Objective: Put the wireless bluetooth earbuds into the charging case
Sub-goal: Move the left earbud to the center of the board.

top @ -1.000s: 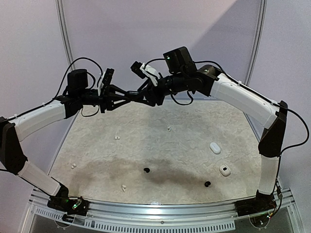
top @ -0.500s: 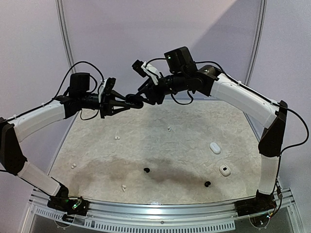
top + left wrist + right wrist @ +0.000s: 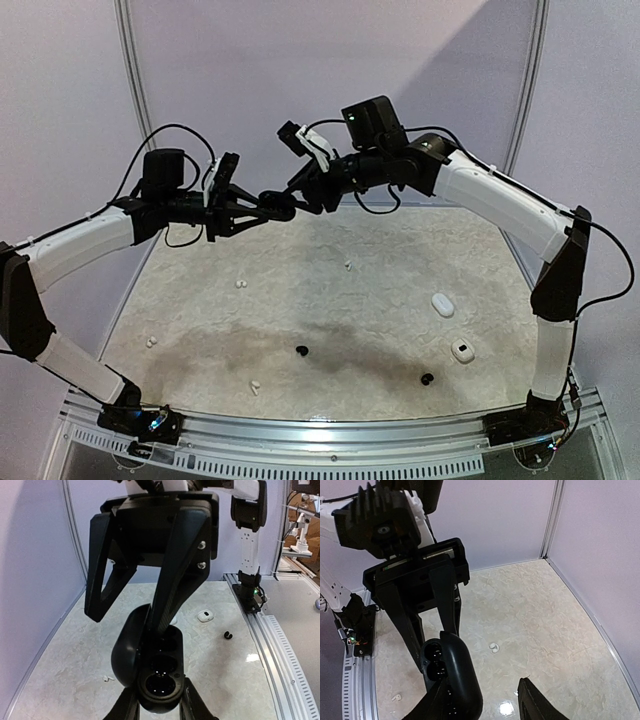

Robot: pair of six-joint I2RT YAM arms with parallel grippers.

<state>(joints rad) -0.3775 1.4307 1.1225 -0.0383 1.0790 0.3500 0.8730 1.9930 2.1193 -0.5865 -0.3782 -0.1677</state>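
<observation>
Across the counter (image 3: 380,300), earbuds (image 3: 302,351) lie unmoved; above, left claw (image 3: 160,702) stays clenched on the black case (image 3: 157,675), while released right claw (image 3: 127,616) has shifted slightly, 1 finger against its lid.

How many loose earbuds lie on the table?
6. Tiny white earbuds at far centre, far left, left edge, near left. Tiny black earbuds at near centre, near right. The arms may hide others.
</observation>
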